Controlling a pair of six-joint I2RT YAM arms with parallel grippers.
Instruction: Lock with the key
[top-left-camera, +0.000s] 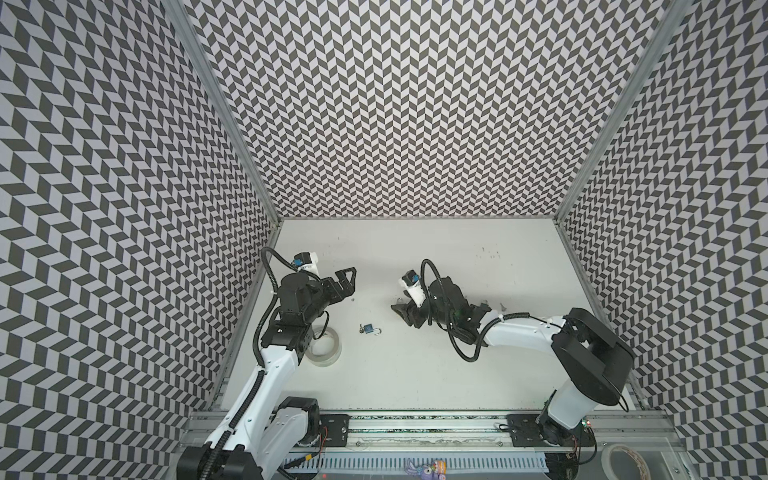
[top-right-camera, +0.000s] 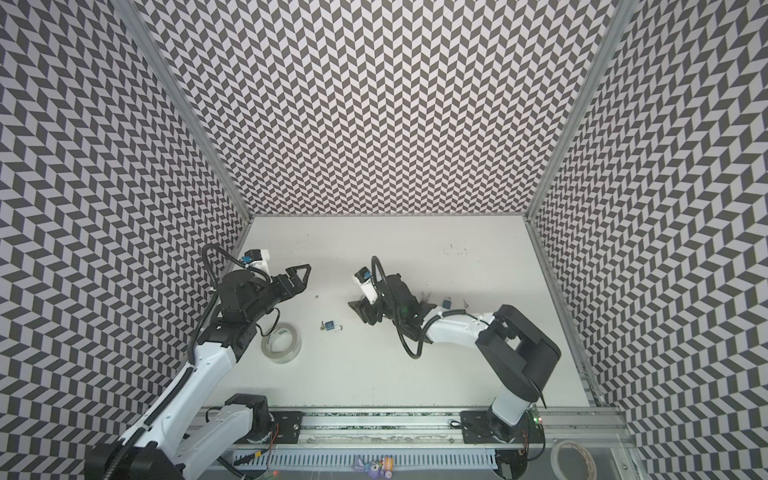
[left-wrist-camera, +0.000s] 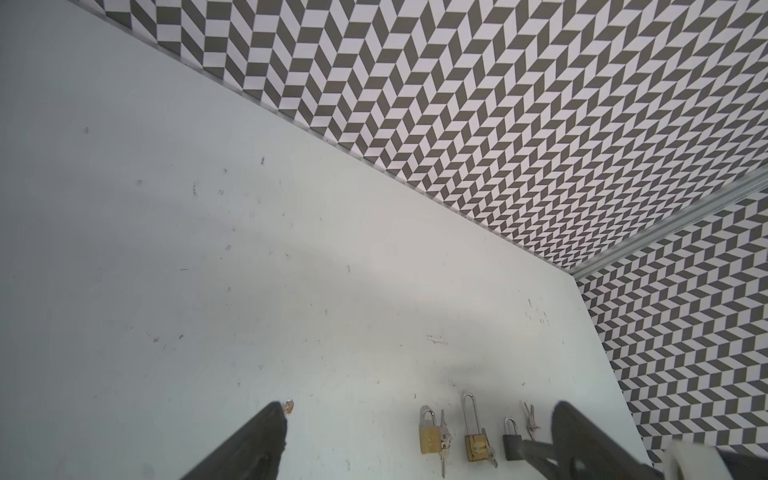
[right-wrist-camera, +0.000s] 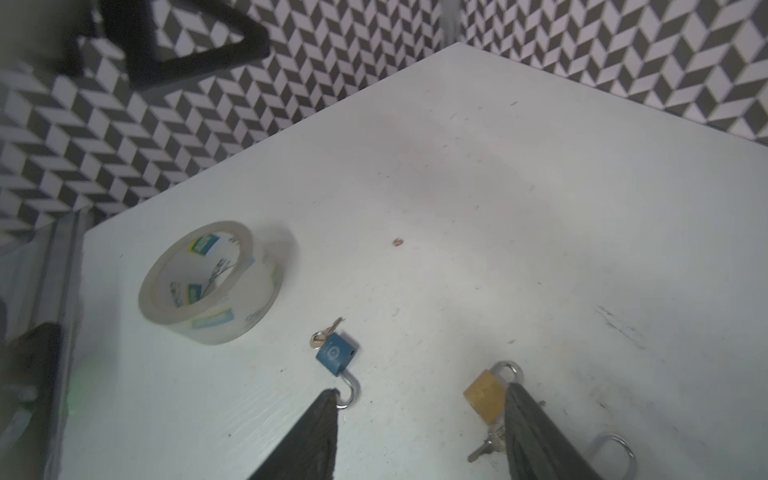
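Blue padlock (top-left-camera: 368, 329) lies flat on the white table (top-left-camera: 415, 374), roughly between the two arms in both top views. Its silver shackle (right-wrist-camera: 351, 390) is swung open, and a small key (right-wrist-camera: 326, 332) on a ring sticks out from its base. A roll of clear tape (top-left-camera: 326, 347) sits near it, on the left arm's side.

The right pincer (right-wrist-camera: 422, 390) reaches toward the middle of the table. Its jaws stand apart, with only bare table between them. In the right wrist view, one fingertip (right-wrist-camera: 328, 401) is just beside the end of the open shackle. The other finger partly covers a brass padlock (right-wrist-camera: 484, 397) with keys beside it.

The left pincer (top-left-camera: 349, 280) is well apart from the padlock, spread wide and holding nothing. Beyond it, the left wrist view shows a row of more padlocks on the table: two brass ones (left-wrist-camera: 430, 436) and a black one (left-wrist-camera: 512, 444).
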